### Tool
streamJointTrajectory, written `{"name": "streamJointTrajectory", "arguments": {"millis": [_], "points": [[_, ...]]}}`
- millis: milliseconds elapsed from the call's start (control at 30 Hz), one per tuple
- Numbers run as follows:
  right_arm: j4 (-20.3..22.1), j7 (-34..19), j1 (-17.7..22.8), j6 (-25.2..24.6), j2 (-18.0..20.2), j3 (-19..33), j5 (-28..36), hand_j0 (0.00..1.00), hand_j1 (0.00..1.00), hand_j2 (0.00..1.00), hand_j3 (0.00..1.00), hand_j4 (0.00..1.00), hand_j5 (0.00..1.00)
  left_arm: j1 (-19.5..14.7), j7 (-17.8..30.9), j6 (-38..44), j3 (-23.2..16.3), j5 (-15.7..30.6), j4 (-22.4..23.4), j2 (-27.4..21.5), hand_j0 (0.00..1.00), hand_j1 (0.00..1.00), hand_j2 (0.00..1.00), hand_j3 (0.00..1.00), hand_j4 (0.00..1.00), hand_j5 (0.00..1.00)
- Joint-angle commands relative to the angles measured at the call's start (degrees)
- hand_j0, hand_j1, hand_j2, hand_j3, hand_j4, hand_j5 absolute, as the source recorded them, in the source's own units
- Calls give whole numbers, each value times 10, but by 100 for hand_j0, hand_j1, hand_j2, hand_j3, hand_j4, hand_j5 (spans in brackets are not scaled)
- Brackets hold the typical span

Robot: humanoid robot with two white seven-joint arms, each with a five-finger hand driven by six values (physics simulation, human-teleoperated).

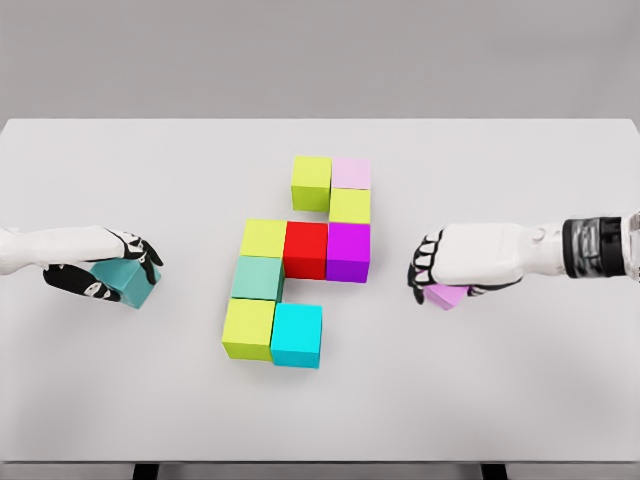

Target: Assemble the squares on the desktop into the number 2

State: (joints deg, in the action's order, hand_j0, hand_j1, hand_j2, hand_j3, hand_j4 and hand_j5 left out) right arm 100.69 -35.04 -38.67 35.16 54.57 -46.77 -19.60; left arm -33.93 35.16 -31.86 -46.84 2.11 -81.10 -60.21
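Observation:
Coloured cubes stand joined in the table's middle: a lime cube (311, 182) and a pale pink cube (351, 172) on top, a yellow-green cube (349, 206) below the pink one, then a row of yellow-green (263, 238), red (306, 248) and purple (348, 250). Under that row sit a sea-green cube (257, 278), a lime cube (248, 328) and a cyan cube (297, 335). My left hand (112, 268) is shut on a teal cube (128, 282) at the left. At the right, my right hand (440, 270) is shut on a lilac cube (447, 296).
The white table (520, 390) spans the whole view, with its front edge near the bottom. Both forearms reach in from the sides at mid height.

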Motion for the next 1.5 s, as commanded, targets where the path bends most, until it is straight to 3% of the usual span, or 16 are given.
{"name": "streamJointTrajectory", "arguments": {"millis": [0,133,267,600,633,733,1000,1133,1267,1333,1467], "points": [[2,0,-2,-2,-1,-17,3,57,57,57,57,57,57,0,-2,0,0,-1,0,0,55,55,55,55,55,55],[2,0,-37,-2,-18,-68,3,57,57,57,57,57,57,1,-2,1,1,0,-1,-1,51,51,51,51,51,51],[2,0,-48,-2,-34,-82,4,57,57,57,57,57,57,-3,-2,0,5,1,-17,-3,46,46,46,46,46,46],[3,0,-76,-2,-54,-128,13,60,60,60,60,60,60,-31,-2,8,13,6,-35,-3,46,46,46,46,46,46],[3,0,-77,-2,-54,-128,13,63,63,63,63,63,63,-36,-2,8,14,7,-36,-3,46,46,46,46,46,46],[2,0,-77,-2,-54,-128,13,100,100,100,100,100,100,-48,-2,10,14,8,-36,5,45,45,45,45,45,45],[2,0,-92,-2,-54,-124,17,100,100,100,100,100,100,-90,-2,29,10,4,-4,78,45,45,45,45,45,45],[2,0,-94,-2,-54,-97,66,100,100,100,100,100,100,-120,-2,29,7,4,38,105,45,45,45,45,45,45],[1,0,-94,-2,-49,-47,91,100,100,100,100,100,100,-134,-2,51,6,-3,48,126,45,45,45,45,45,45],[-1,0,-87,-2,-42,1,120,100,100,100,100,100,100,-148,-2,55,5,-12,72,151,45,45,45,45,45,45],[-37,0,-79,-2,18,53,127,100,100,100,100,100,100,-180,-2,61,-7,-31,132,197,45,45,45,45,45,45]]}}
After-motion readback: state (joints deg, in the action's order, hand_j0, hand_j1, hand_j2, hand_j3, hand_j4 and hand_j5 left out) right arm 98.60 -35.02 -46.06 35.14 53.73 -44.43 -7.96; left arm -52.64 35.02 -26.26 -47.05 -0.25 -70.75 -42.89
